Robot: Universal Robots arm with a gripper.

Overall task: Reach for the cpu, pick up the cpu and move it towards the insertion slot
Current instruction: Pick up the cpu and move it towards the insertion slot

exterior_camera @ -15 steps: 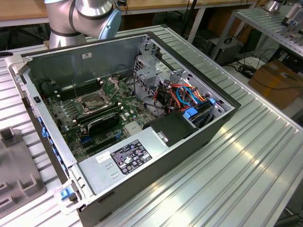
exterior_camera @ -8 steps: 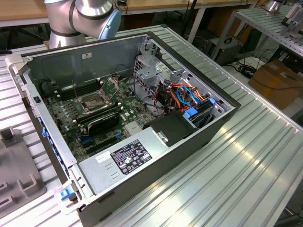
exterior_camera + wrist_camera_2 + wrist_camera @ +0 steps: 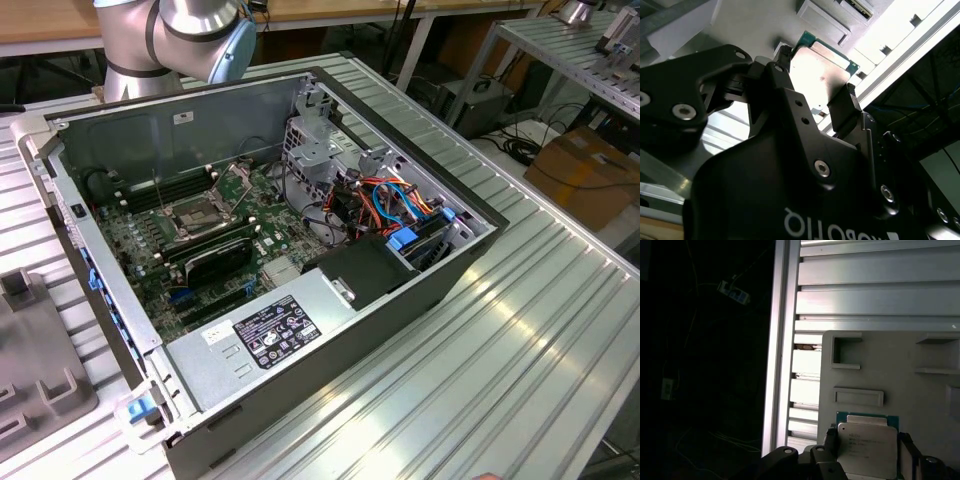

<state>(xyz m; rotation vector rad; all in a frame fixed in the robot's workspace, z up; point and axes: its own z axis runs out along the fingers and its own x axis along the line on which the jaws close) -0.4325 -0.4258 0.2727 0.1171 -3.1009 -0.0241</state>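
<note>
in the exterior view the insertion slot (image 3: 203,215) sits left of middle in the open case (image 3: 130,140). in the first wrist view the gripper (image 3: 867,437) is closed narrowly on the cpu (image 3: 866,452), its lid bearing small print, over a grey tray (image 3: 880,360).

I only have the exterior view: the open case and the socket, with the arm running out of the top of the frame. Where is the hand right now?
Observer: In both wrist views the hand straddles the cpu.
Operator: Is the cpu lifted?
Observer: I cannot tell. In the first wrist view it shows against a grey tray with rectangular pockets.
Operator: Where is that tray?
Observer: On a ribbed metal table, close to the table's edge.
</note>
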